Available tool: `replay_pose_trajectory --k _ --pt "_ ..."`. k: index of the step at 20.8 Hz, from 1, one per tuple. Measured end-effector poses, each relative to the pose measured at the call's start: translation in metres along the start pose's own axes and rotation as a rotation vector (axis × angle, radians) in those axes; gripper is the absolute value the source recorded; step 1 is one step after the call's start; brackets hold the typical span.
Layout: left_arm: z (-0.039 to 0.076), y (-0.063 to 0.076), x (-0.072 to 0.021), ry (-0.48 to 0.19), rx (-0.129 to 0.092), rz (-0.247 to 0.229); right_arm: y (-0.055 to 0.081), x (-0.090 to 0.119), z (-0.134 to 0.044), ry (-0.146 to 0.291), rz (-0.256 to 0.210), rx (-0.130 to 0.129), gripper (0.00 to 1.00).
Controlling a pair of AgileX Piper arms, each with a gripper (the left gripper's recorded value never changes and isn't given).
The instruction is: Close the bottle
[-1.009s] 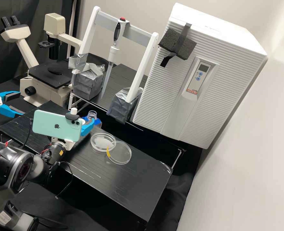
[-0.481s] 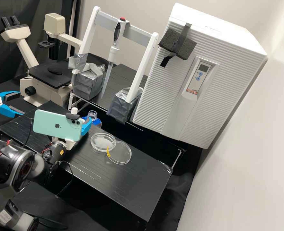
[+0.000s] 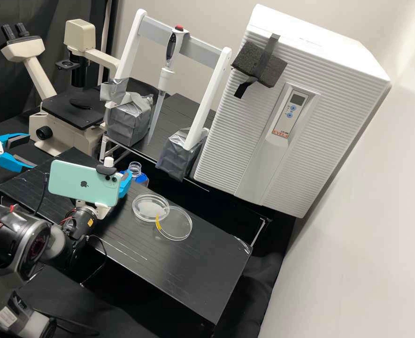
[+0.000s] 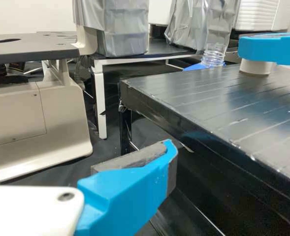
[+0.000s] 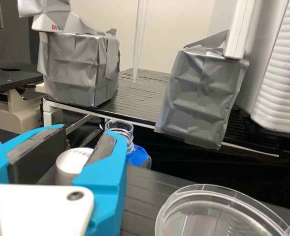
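An open clear bottle (image 3: 135, 168) with a blue base stands at the far edge of the raised black platform (image 3: 184, 263); its threaded neck (image 5: 119, 129) has no cap on it. My right gripper (image 5: 80, 147) is shut on a pale round cap (image 5: 75, 161), just in front of the bottle and slightly to its left. In the high view the right gripper (image 3: 125, 180) shows at the right end of a mint-green phone on the wrist. The left wrist view shows that cap (image 4: 255, 66) low over the platform, near the bottle (image 4: 216, 49). My left gripper (image 3: 9, 150) is open at the far left, off the platform.
Two clear petri dishes (image 3: 163, 215) lie on the platform right of the bottle. Behind stand a pipette (image 3: 163, 89) on a white stand with grey taped feet (image 5: 199, 101), a microscope (image 3: 52, 108) and a large white ribbed machine (image 3: 292, 108).
My right gripper with the cap has not moved. The left gripper has stayed where it was.
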Motion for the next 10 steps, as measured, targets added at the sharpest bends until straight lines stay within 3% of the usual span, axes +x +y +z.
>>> replay_pose_trajectory --k 6,10 --pt "-0.0004 0.0013 0.0009 -0.001 0.003 0.004 0.0 0.0 0.0 0.0 0.0 0.0 0.0" --pt "-0.0007 0.0017 0.0012 0.001 0.003 0.007 0.0081 0.0001 0.0008 -0.004 0.033 0.0 0.0"
